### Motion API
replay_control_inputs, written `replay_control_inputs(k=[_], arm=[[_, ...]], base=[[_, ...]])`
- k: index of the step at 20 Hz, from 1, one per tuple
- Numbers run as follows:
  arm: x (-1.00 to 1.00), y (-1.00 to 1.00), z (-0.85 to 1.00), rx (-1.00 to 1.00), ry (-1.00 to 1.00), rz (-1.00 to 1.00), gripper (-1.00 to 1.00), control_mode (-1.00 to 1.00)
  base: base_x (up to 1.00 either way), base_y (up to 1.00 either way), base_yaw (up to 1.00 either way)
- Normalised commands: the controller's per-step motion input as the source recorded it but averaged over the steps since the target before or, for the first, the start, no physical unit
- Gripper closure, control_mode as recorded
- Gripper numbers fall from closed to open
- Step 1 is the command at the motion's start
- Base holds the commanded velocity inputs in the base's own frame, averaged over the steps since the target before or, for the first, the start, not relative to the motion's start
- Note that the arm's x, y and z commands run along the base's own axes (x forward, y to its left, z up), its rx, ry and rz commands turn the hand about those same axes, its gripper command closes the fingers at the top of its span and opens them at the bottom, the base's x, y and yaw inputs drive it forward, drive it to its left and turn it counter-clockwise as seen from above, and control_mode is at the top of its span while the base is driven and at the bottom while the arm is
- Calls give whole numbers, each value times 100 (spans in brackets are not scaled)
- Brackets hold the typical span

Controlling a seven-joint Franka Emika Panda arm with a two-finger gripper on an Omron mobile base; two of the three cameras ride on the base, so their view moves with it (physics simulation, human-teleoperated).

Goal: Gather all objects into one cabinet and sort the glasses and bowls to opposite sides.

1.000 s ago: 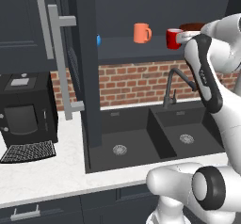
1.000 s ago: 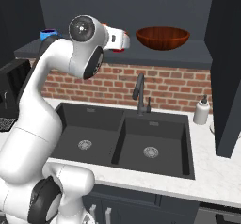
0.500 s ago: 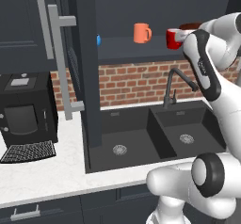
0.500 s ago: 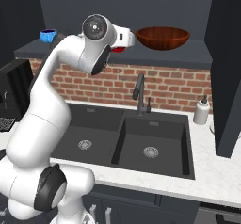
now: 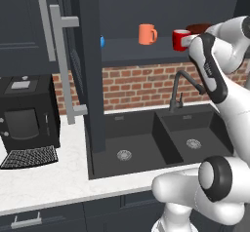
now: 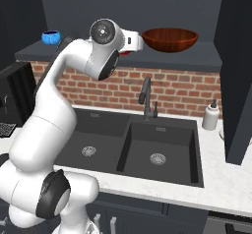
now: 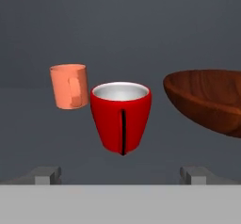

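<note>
Left base view: the open cabinet shelf (image 5: 146,50) carries the orange mug (image 5: 146,33) near its middle, the red mug (image 5: 180,39) to its right, and a sliver of the small blue bowl (image 5: 102,42) peeping past the edge of the open cabinet door (image 5: 90,65). The arm's wrist is raised to shelf height just right of the red mug, and a dark rim of the brown bowl (image 5: 200,28) shows behind it. Below lie the double sink (image 5: 156,138) and its faucet (image 5: 184,87).

Right base view: the blue bowl (image 6: 51,37) sits at the far left of the shelf, the wide brown bowl (image 6: 170,39) well apart toward the right, and the white hand reaches between them — a bit of red shows under it.

Hand view: the gripper (image 7: 120,176) has its 2 fingers spread wide, empty, with the red mug (image 7: 121,119) centred ahead between them, handle facing the camera. The orange mug (image 7: 69,86) stands behind and left; the brown bowl (image 7: 207,98) is close on the right.

The step looks like taking the red mug. To do it well, advance straight — keeping the right finger off the bowl's rim — and close only once both fingers flank the mug's body.
</note>
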Motion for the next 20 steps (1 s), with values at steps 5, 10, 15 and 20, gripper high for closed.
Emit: replay_control_inputs(k=[5,10,15,20], arm=[[18,0,0,-1,0,0,-100,-100],[33,0,0,0,0,0,-100,-100],[34,0,0,0,0,0,-100,-100],[32,0,0,0,1,0,-100,-100]], base=[[0,0,0],[0,0,0],[0,0,0],[0,0,0]])
